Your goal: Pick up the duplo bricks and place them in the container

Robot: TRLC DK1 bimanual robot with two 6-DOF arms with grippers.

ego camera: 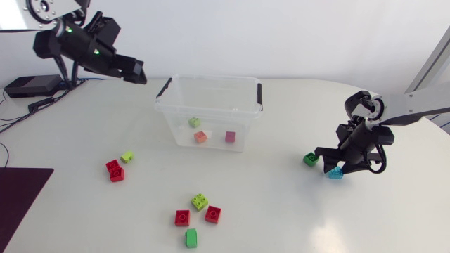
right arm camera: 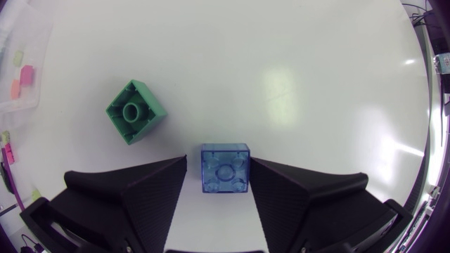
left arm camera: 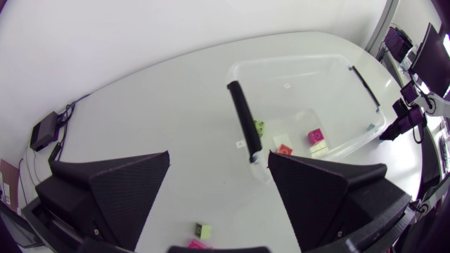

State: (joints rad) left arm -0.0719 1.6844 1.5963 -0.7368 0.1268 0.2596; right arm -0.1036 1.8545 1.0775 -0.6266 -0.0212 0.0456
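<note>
Our left pincer (ego camera: 137, 72) hangs above the far left of the counter (ego camera: 295, 218), to the left of the container (ego camera: 176, 116). Its fingers are spread wide, with nothing between them.

The container is a clear tub with a black handle at each end, standing at the far middle of the counter. Inside it lie a pale green brick (ego camera: 195, 122), an orange brick (ego camera: 201, 137) and a pink brick (ego camera: 230, 137), each apart from the others.

Our right pincer (right arm camera: 219, 159) is down at the counter on the right, its fingers spread. The blue brick (right arm camera: 225, 169) sits studs-up on the counter between them. We see a thin gap beside one finger, so the brick is not pinched. The dark green brick (right arm camera: 135, 111) lies just to the left of the blue brick and a little farther back, not touching it.

On the left of the counter a lime brick (ego camera: 127, 157) lies just beside a red pair (ego camera: 114, 170) of touching bricks. In the near middle lies a second lime brick (ego camera: 200, 202). A left red brick (ego camera: 183, 218) and a right red brick (ego camera: 213, 214) lie just nearer than it, and a near green brick (ego camera: 191, 238) is closest to the counter's near edge.
</note>
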